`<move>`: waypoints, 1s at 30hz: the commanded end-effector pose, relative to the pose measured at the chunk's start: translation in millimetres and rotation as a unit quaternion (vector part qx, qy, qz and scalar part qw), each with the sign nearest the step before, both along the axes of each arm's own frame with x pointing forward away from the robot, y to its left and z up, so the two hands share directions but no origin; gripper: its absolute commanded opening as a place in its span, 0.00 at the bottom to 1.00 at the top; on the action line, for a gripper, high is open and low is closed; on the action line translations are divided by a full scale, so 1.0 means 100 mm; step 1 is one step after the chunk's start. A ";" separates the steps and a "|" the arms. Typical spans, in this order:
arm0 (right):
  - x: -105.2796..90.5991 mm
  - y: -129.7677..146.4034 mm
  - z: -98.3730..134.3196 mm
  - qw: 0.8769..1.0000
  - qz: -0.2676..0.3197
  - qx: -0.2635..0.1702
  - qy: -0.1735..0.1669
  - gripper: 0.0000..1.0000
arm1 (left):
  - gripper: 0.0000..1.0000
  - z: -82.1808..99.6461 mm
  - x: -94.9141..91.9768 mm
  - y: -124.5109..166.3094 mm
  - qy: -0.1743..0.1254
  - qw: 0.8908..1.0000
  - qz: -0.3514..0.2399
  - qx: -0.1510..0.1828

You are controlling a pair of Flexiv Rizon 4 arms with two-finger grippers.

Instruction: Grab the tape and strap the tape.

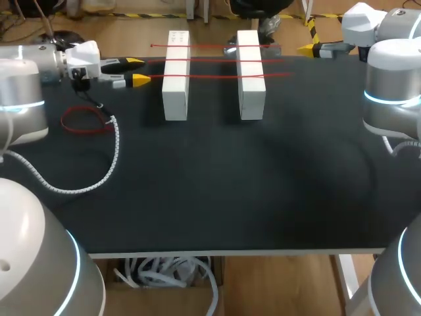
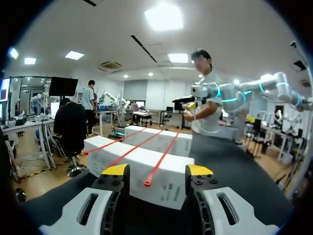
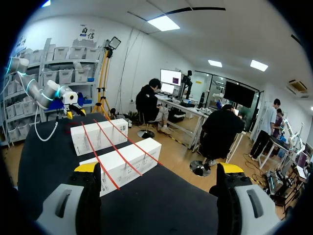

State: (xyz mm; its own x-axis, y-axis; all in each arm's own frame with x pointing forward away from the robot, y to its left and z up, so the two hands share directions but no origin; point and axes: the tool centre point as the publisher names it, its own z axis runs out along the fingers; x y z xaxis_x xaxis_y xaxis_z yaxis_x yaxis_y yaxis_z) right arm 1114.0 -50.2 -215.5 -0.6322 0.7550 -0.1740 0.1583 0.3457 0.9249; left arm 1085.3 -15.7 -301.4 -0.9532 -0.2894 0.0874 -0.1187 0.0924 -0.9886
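Two white boxes (image 1: pixel 176 74) (image 1: pixel 250 72) stand side by side at the back of the black table (image 1: pixel 217 184). Three red tape strips (image 1: pixel 217 60) lie across their tops. My left gripper (image 1: pixel 138 71) is just left of the left box, level with the nearest strip's end. In the left wrist view that strip's end (image 2: pixel 146 183) lies between the fingers of my left gripper (image 2: pixel 157 171) and neither finger touches it. My right gripper (image 1: pixel 309 48) hangs at the back right, wide open and empty (image 3: pixel 158 167), facing the boxes (image 3: pixel 120 164).
A loose red tape loop (image 1: pixel 82 120) lies on the table at the left. A white spiral cable (image 1: pixel 113 155) from my left arm trails over the table beside it.
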 end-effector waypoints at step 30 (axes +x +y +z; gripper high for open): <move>0.00 0.00 -0.01 1.000 0.000 0.000 0.000 1.00 | 0.46 -0.33 0.11 -0.11 -0.002 1.000 -0.028 -0.010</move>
State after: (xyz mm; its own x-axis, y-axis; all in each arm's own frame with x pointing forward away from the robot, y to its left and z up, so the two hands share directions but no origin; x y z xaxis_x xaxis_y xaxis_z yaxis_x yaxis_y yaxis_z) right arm 1114.0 -50.2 -215.5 -0.6322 0.7550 -0.1740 0.1583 0.3457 0.9249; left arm 1092.1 -26.6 -330.4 -0.9659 -0.2429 0.0896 -0.1129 0.0840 -0.9900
